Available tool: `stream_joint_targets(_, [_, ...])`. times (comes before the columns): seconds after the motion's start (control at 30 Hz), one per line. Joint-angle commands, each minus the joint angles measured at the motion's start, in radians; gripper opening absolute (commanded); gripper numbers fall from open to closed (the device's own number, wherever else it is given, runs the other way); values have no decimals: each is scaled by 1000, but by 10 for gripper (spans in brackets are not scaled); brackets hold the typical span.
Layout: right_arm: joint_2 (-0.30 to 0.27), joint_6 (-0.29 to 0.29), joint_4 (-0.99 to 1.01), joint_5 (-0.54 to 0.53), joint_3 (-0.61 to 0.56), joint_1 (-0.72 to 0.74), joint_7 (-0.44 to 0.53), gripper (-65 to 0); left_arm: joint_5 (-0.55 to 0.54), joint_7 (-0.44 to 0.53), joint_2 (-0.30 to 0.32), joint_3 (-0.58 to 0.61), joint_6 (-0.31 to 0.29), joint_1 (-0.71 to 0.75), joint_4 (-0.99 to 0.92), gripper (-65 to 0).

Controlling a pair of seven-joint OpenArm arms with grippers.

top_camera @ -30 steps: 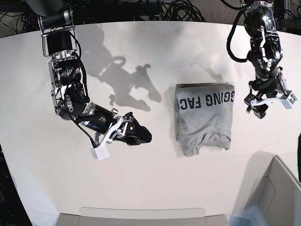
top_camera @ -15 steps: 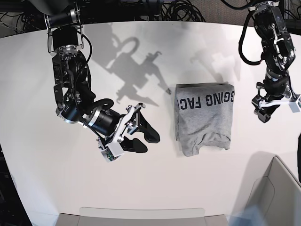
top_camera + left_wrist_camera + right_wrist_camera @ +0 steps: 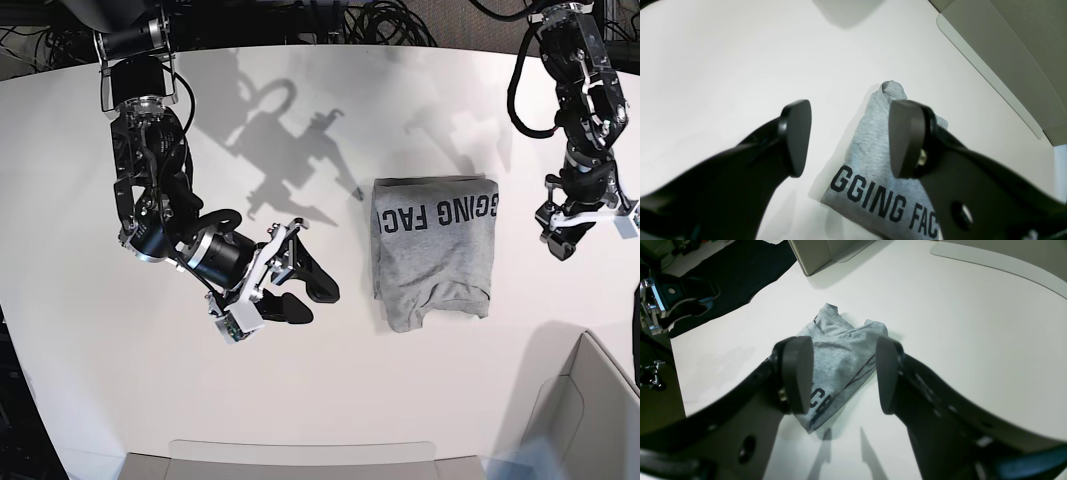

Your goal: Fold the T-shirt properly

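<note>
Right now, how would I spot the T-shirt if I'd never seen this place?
On the big white table, look between the two dark robot arms, beyond the grey open box at the near right corner. The T-shirt is the small folded bundle of soft grey cloth, the one thing there with bold dark capital letters.

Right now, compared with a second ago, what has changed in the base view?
The right gripper has shifted towards the T-shirt; the left gripper has moved away from it. Nothing was grasped or released. The T-shirt stayed put.

The T-shirt (image 3: 435, 255) lies on the table (image 3: 300, 385), between both arms.
</note>
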State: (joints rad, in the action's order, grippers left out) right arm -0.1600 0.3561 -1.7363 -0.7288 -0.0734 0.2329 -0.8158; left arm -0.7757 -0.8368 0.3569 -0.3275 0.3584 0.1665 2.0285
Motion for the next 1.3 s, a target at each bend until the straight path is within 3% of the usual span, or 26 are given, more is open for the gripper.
stream_joint_targets(0.0, [-2,7,-15,-13,2,26,25,-350,6,21,12,-5,-5,-8,13,-301])
stream_joint_targets(0.23, [-2,7,-14,-13,1,24,25,-350,6,-22,12,-3,-9,-9,13,-297])
stream_joint_targets(0.4, [-2,7,-14,-13,1,24,25,-350,6,-29,15,3,-11,-9,13,-236])
stream_joint_targets(0.73, [-5,7,-14,-7,-1,24,17,-358,9,-31,17,-3,-6,-9,13,-237])
stream_joint_targets(0.8, [-3,7,-14,25,-3,24,17,-413,9,-31,17,-5,-6,-9,13,-248])
stream_joint_targets(0.97, [0,5,-14,163,-56,24,20,-650,9,-31,15,-5,-5,-9,11,-269])
stream_joint_targets(1.17, [0,5,-14,216,-95,15,19,-650,9,-31,12,-5,-5,-9,11,-269])
stream_joint_targets(1.27, [0,5,-14,212,-95,10,22,-571,9,-31,14,-3,-11,-9,11,-265])
